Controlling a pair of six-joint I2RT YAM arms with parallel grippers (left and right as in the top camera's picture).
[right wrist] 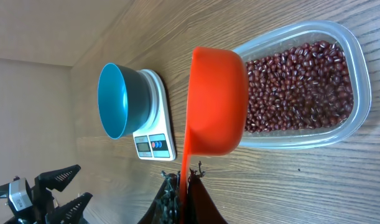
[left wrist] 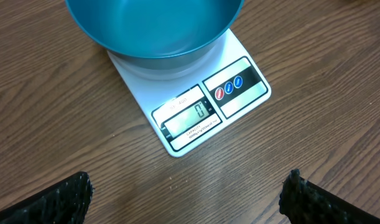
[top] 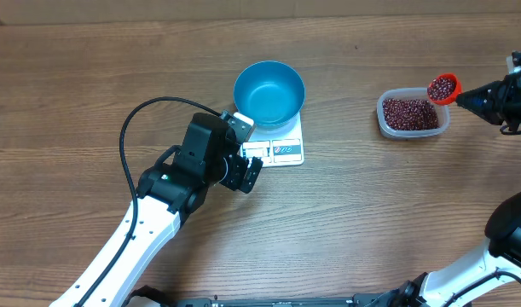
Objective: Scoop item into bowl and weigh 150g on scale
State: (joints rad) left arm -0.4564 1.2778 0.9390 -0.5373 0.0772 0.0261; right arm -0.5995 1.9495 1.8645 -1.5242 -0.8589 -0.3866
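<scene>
Right fingers are clamped on a loaded scoop, left fingers spread; bowl on scale is found empty.

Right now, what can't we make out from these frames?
Scale top: partly hidden under the bowl, every view.
Scoop contents: right wrist view shows only its orange underside.
Right gripper: jaws cut off by the bottom edge, right wrist view; body by the right edge, overhead.
Display digits: too small overhead.
</scene>
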